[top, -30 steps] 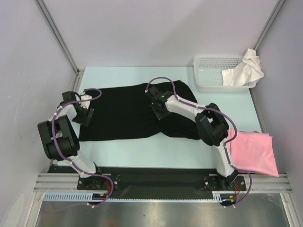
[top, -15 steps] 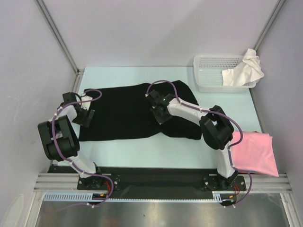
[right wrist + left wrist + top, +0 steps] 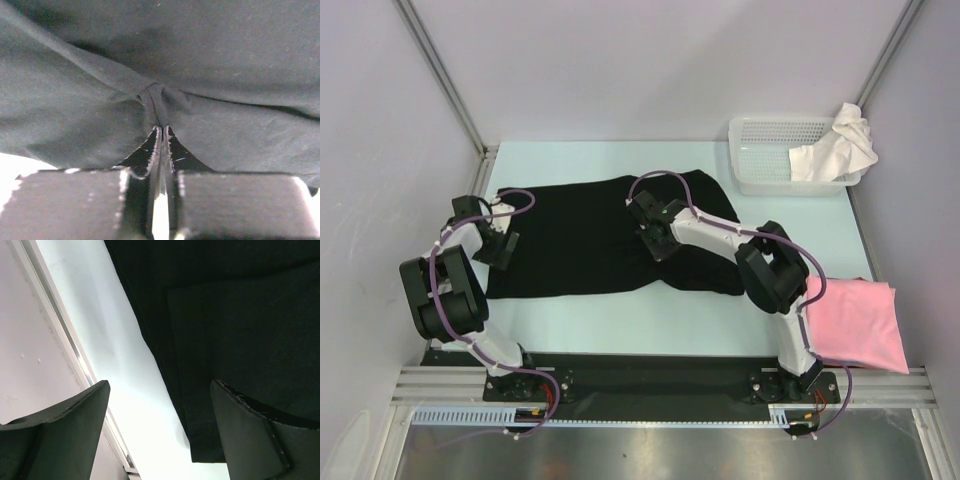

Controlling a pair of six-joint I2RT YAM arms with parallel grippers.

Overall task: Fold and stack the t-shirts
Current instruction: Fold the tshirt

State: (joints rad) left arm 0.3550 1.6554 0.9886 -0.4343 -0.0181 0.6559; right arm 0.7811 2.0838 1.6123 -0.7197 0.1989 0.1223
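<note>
Right gripper (image 3: 162, 131) is pinching the black t-shirt (image 3: 580, 235), jaws pressed together on a small pucker of cloth right at the tips. Creases are fanning out just ahead of them. It is a thin bite, and I cannot tell whether it is catching one layer or two.

Left gripper (image 3: 157, 390) is hovering with its jaws spread wide and gripping nothing. The shirt's side edge is running between its fingers, with cloth under the inner one and bare table (image 3: 620, 320) under the outer one.

The shirt is lying spread flat beneath both grippers. To my eye, doing this fold well means:
- **Rising slowly:** with so little cloth in the right pinch, a jerk could pull it free.
- **Moving together:** the left should drop onto that edge and close, so both ends travel as one.
- **Keeping low:** dragging the fold over close to the table should stop the far side bunching.

The pink t-shirt (image 3: 860, 320) is sitting folded well behind the right gripper, near its arm's base. The white t-shirt (image 3: 840, 145) is hanging over the basket (image 3: 780, 121) rim, well off to the gripper's right.
</note>
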